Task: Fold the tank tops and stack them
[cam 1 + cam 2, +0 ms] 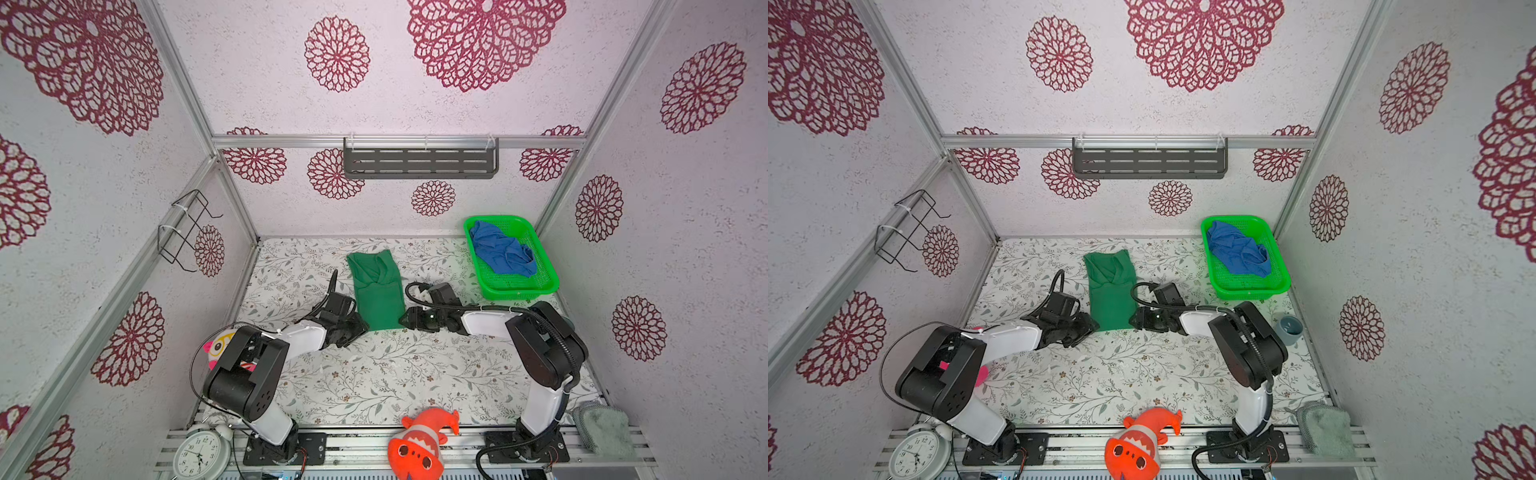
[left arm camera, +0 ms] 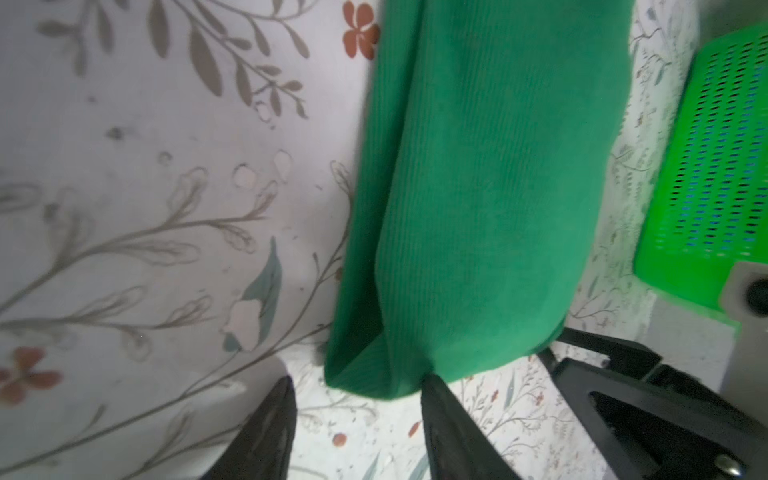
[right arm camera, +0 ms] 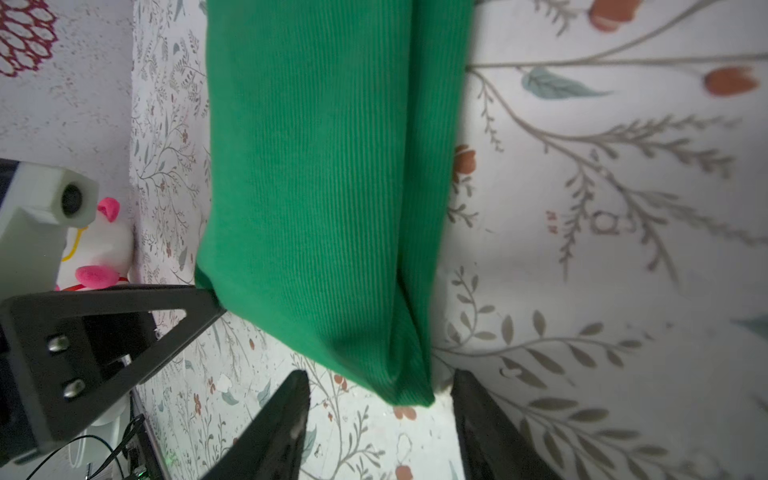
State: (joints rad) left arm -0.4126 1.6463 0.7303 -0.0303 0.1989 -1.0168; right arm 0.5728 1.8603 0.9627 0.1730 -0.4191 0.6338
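Tank top [image 1: 380, 299]: dark green, soft, limp, light; beside basket [image 1: 519, 293]
Grasp: hem corners
Left gripper [image 2: 357, 380]: spread, empty
Right gripper [image 3: 380, 374]: spread, empty

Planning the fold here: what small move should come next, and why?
Probably close both on the near hem: the dark green ribbed cloth tank top lies in a long flat strip, and the left end effector and right end effector stand open at its two near corners, gripping nothing.

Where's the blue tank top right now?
In both top views the blue tank top lies crumpled inside the green mesh basket in the far right corner of the table.
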